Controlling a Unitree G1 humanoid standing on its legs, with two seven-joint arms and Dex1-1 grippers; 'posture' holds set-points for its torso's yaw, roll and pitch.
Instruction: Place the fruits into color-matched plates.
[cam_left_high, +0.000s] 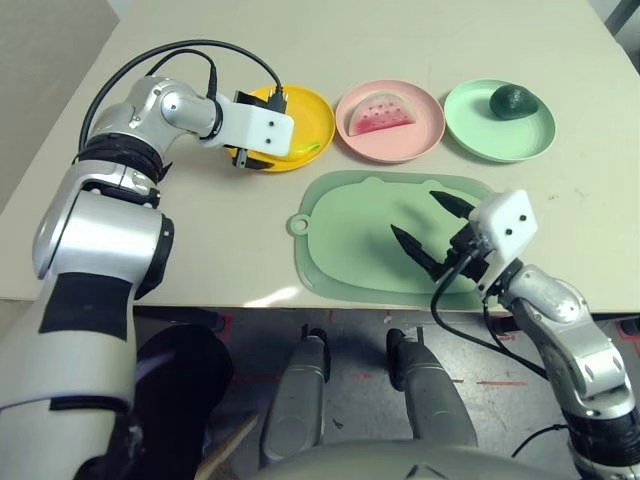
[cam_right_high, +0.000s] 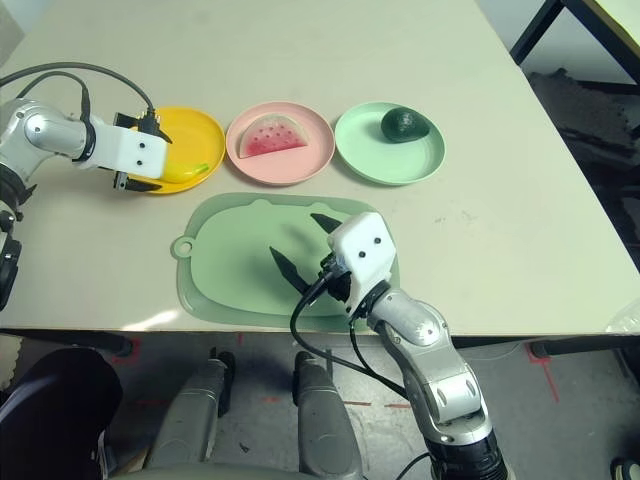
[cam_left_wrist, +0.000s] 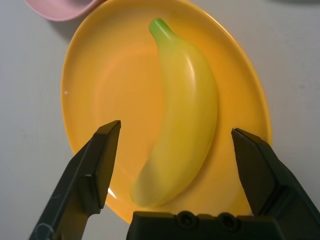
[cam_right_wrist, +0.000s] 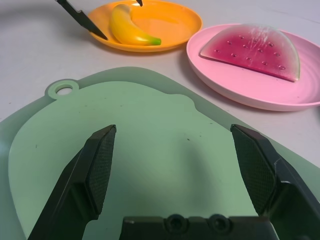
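In my left eye view, the yellow plate (cam_left_high: 316, 108), pink plate (cam_left_high: 428, 125) and mint green plate (cam_left_high: 475, 125) are lying at 11, 12 and 1 o'clock from the cutting mat (cam_left_high: 350, 230). The pink is bearing the watermelon wedge (cam_left_high: 381, 114), the mint green the avocado (cam_left_high: 513, 101).

Left wrist view: my left gripper (cam_left_wrist: 176, 125) is gaping wide, holding nothing; the banana (cam_left_wrist: 182, 115) is resting on yellow.

Right wrist view: my right gripper (cam_right_wrist: 174, 126) is standing wide, empty.

Both jaws (cam_left_wrist: 176, 127) wide open

Banana (cam_left_wrist: 182, 115), watermelon (cam_left_high: 381, 115), avocado (cam_left_high: 513, 101) on plates behind mat (cam_left_high: 375, 235)
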